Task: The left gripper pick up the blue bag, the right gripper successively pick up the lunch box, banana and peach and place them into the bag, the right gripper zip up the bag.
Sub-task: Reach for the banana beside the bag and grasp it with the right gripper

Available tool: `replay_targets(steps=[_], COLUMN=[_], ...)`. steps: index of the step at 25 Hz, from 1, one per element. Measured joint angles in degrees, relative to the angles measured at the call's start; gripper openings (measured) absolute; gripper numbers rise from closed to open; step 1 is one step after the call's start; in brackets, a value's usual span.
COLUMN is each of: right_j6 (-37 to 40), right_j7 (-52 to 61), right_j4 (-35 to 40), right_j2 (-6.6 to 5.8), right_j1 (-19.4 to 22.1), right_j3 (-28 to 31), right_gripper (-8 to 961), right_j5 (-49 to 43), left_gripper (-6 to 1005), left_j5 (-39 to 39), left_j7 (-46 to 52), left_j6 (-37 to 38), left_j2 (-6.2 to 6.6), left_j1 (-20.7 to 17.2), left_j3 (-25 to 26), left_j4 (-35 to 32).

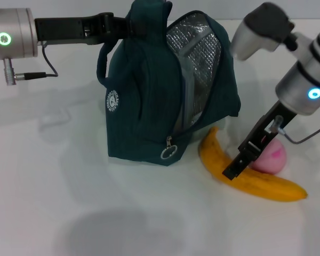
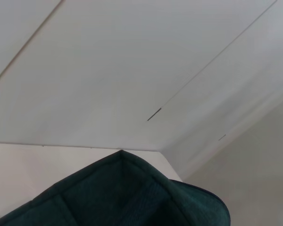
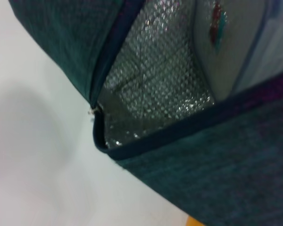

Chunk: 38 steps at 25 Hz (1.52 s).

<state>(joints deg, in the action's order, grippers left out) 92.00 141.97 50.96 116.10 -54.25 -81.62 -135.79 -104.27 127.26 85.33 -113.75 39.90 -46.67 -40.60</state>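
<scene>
The blue bag stands on the white table, its side flap open and the silver lining showing. My left gripper is shut on the bag's top and holds it upright; the bag's top also shows in the left wrist view. A yellow banana lies to the right of the bag, with a pink peach just behind it. My right gripper is down at the banana's middle. The right wrist view looks into the bag's opening, where a pale lunch box stands inside.
The zip pull ring hangs at the bag's lower front corner. The white table stretches in front and to the left of the bag. A cable hangs from my left wrist.
</scene>
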Motion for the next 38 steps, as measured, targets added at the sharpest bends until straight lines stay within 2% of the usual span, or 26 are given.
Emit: replay_targets(steps=[20, 38], right_j6=[-5.9, -5.8], right_j7=[0.5, 0.5], right_j4=[-1.6, -2.8], right_j2=[0.09, 0.09], right_j1=[-0.5, -0.3], right_j3=[-9.7, -10.0], right_gripper=[738, 705], right_j5=[3.9, 3.5], left_gripper=[61, 62], left_j5=[0.2, 0.3], left_j7=[-0.7, -0.7], left_j6=[-0.1, 0.0], left_j2=[-0.05, -0.19], left_j1=[0.0, -0.7], left_j3=[0.0, 0.0], left_j4=[0.0, 0.2])
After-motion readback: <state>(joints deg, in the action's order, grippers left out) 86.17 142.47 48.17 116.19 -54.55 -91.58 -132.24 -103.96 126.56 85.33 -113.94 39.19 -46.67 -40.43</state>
